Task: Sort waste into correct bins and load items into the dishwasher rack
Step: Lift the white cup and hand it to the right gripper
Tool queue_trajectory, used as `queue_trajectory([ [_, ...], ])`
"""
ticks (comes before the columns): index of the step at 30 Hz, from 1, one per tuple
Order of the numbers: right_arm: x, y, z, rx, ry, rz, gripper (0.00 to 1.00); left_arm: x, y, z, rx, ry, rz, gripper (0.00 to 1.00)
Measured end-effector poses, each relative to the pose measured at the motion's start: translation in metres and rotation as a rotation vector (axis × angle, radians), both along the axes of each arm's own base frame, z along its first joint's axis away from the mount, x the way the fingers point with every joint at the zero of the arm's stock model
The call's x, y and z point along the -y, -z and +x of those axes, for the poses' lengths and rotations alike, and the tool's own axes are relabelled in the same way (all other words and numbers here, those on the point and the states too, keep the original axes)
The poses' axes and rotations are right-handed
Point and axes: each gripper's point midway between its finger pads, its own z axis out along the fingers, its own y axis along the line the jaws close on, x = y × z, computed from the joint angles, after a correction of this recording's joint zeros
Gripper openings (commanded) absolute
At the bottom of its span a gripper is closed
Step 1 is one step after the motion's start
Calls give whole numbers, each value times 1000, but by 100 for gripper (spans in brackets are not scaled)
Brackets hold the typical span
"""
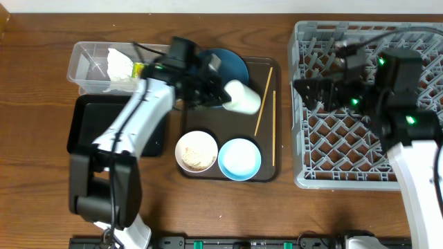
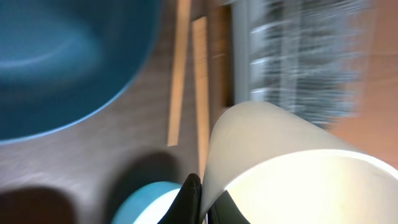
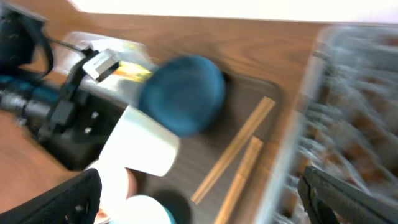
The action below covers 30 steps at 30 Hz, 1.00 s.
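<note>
The left jaws are pinched shut on the cup's rim, one finger on each side of the wall. The cup therefore hangs tilted over the tray, beside the dish near the desk's far edge. It is probably bound for the rack at the right edge. There the right jaws hang wide open and empty, perhaps ready to receive it.

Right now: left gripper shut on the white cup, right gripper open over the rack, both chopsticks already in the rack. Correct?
Not quite. The chopsticks are not in the rack; the overhead view shows both lying on the brown tray. The rest holds: left gripper shut on the white cup, right gripper open over the rack.
</note>
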Motion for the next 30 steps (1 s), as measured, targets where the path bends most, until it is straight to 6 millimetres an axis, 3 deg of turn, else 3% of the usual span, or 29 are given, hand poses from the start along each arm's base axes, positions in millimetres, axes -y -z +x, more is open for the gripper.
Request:
queue_trajectory([
  [4,-30,-4,13,39,-182,144,98,-9,-33,8,9,15,-211,6],
  [12,-66,0,8,37,-419,302,96,-7,-81,3,34,117,-485,6],
  [23,-114,-10,-6,128,-596,327,95,-3,-105,-11,6,198,-622,6],
  [30,-128,-10,-10,148,-642,336,81,-3,-108,-13,-19,200,-640,6],
])
